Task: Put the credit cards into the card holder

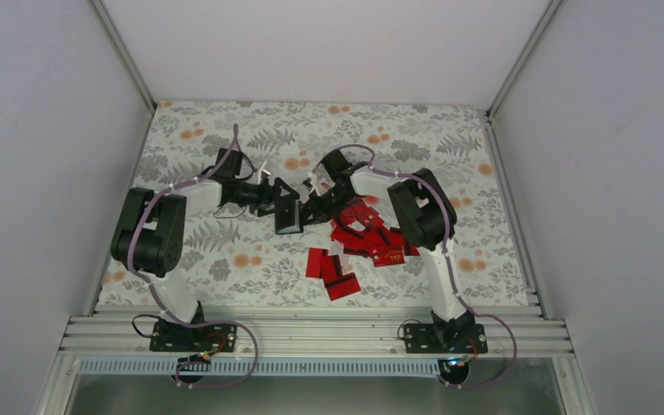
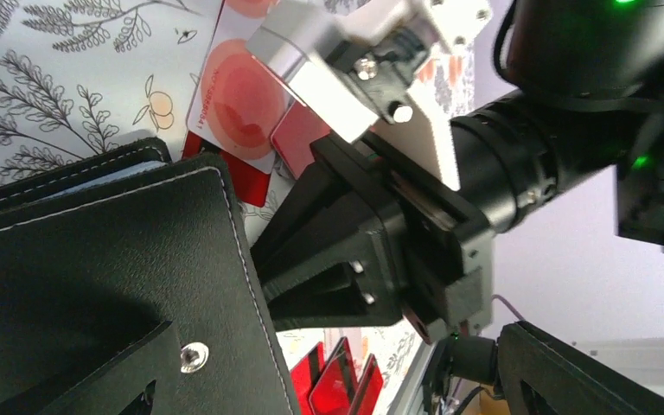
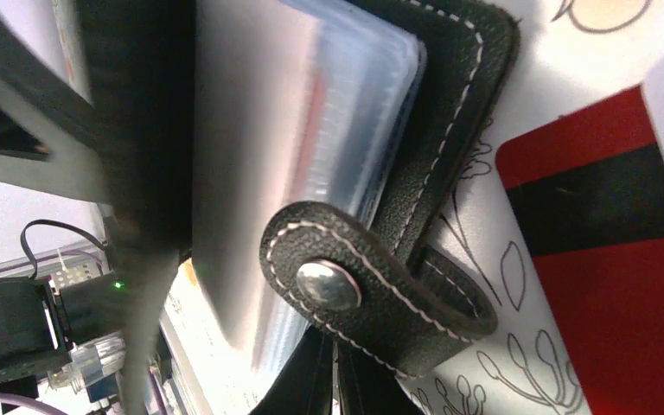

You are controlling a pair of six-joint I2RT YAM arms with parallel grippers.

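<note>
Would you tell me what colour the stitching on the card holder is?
White stitching on the black card holder; right wrist view.

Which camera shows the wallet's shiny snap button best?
The right wrist view: the snap button sits big and sharp on its tab. The left wrist view shows only a small metal stud on the cover. From the top, the card holder is too tiny.

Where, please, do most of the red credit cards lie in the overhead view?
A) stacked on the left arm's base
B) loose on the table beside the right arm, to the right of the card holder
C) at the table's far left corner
B: the credit cards lie scattered on the floral table next to the right arm, to the right of the black card holder.
</note>
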